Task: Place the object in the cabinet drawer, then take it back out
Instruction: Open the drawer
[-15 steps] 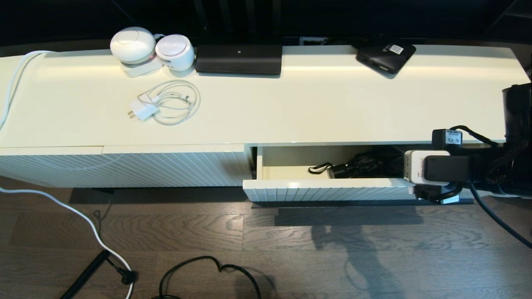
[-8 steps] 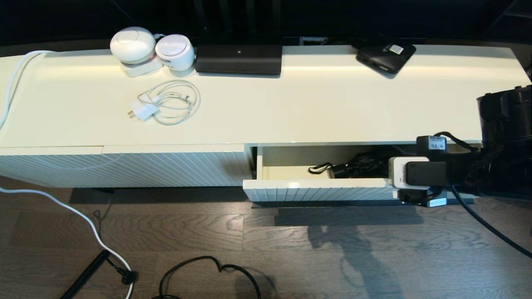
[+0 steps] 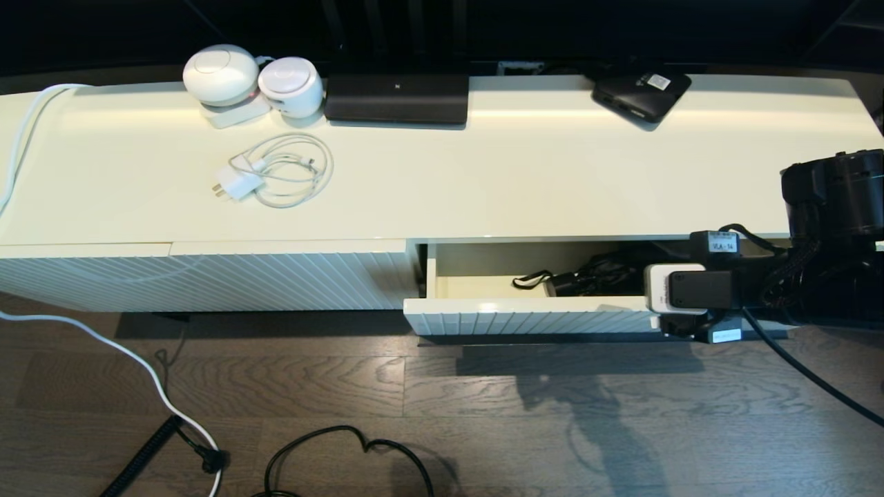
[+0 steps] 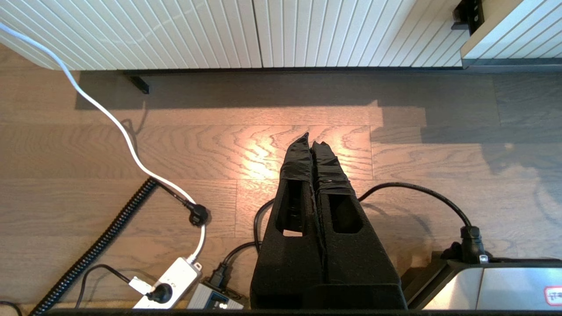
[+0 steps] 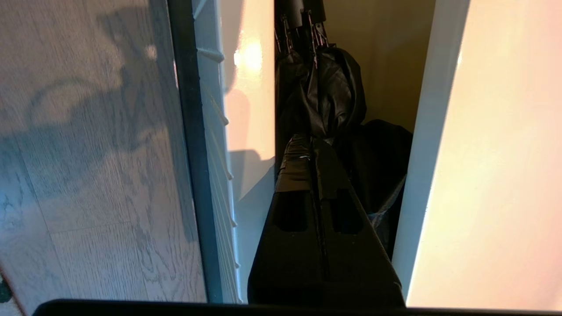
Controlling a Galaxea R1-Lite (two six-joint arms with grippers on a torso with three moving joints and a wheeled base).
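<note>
The black folding umbrella [image 3: 599, 274] lies in the right part of the pulled-out cabinet drawer [image 3: 532, 322], its short handle [image 3: 563, 284] and wrist loop [image 3: 527, 280] pointing left. In the right wrist view the bunched fabric of the umbrella [image 5: 334, 96] fills the drawer ahead of my right gripper [image 5: 308, 142], which is shut, inside the drawer, with its tips against the fabric. I see nothing pinched between the fingers. The drawer's white ribbed front runs beside it. My left gripper [image 4: 311, 140] is shut and hangs parked over the wooden floor.
On the cabinet top sit a white charger with coiled cable [image 3: 276, 172], two white round devices [image 3: 252, 79], a black box [image 3: 397, 98] and a flat black box with a white sticker [image 3: 642, 94]. A diagonally ribbed panel [image 3: 207, 279] is left of the drawer. Cables [image 3: 345, 449] lie on the floor.
My right arm has moved down a little, bringing the shut gripper up to the umbrella. The umbrella and drawer have not moved.
</note>
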